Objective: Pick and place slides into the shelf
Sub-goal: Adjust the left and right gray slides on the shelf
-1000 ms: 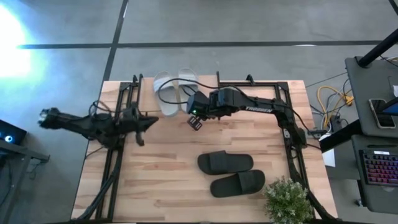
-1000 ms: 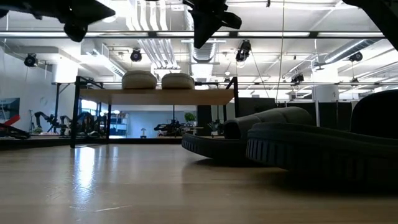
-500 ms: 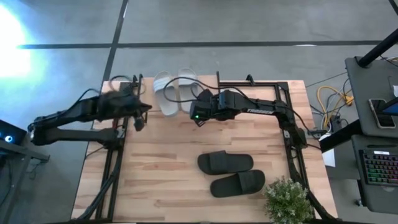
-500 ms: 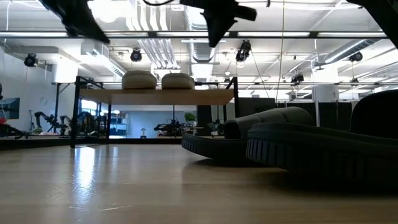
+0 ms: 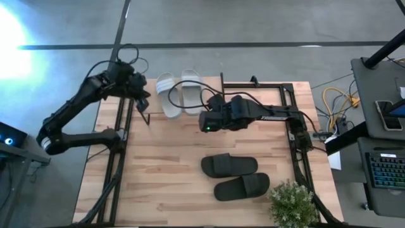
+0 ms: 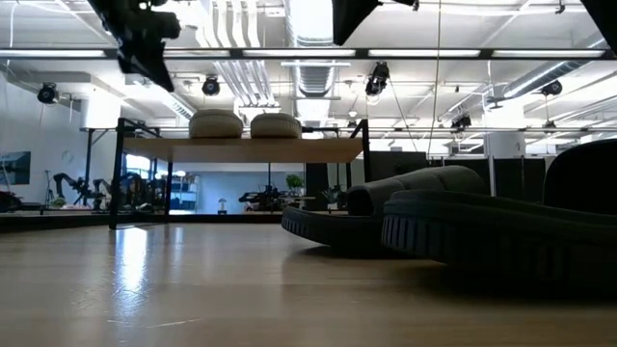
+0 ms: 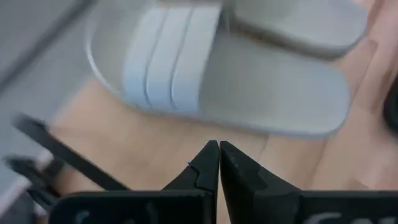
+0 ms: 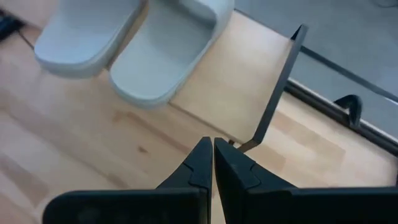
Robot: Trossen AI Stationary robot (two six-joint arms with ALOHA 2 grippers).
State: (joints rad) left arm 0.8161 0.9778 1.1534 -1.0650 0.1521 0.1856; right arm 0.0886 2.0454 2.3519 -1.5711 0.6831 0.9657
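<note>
Left arm is raised and bent at the elbow, reaching from the counter's [image 5: 164, 171] left edge toward the far left corner. Left claw [image 5: 143, 106] hangs above the shelf's [image 5: 209, 98] left end, just beside the grey slides [image 5: 178, 94]. Its wrist view shows the two fingers [image 7: 205, 167] pressed together with nothing between them, pointing at the nearer grey slide's strap [image 7: 168, 56].

Right arm stretches from the right side across the far half of the counter, forearm roughly level. Right claw [image 5: 204, 121] sits near the shelf's front edge, just right of the grey pair. Its fingers [image 8: 202, 163] are also closed tight and empty; beyond them the wrist view shows the heels of both grey slides [image 8: 124, 43] on the shelf board [image 8: 230, 81] and one black leg [image 8: 277, 87].

Both grey slides lie side by side on the shelf top at the far edge of the counter; the low view confirms them resting on the top board [image 6: 246, 149], touching or nearly so.

The black slides [image 5: 235, 175] lie on the counter, well apart from the shelf, near the right front, one just behind the other. Neither claw is near them.

A potted plant [image 5: 292, 202] stands at the front right corner.
</note>
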